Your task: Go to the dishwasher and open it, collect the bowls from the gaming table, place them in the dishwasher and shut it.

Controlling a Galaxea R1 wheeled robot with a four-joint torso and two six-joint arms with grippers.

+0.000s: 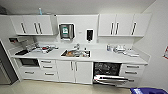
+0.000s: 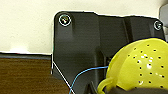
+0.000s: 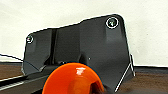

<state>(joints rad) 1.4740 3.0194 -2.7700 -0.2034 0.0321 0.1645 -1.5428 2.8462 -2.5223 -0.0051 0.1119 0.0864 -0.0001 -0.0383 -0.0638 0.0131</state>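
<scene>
Across the kitchen, the dishwasher (image 1: 107, 69) stands under the counter right of the sink, its steel door (image 1: 110, 79) folded down and its dark racks showing. In the left wrist view a yellow perforated bowl (image 2: 140, 67) with a loop handle sits close in front of the wrist plate, and my left gripper (image 2: 125, 90) is shut on its rim. In the right wrist view an orange bowl (image 3: 72, 80) sits held in my right gripper (image 3: 96, 88). The gaming table is out of view.
A white counter (image 1: 107, 57) carries a sink (image 1: 75, 53) and clutter at both ends. White drawers (image 1: 132, 70) flank the dishwasher on its right. A blue bin (image 1: 150, 90) sits at the near right. Pale floor (image 1: 50, 87) lies before the cabinets.
</scene>
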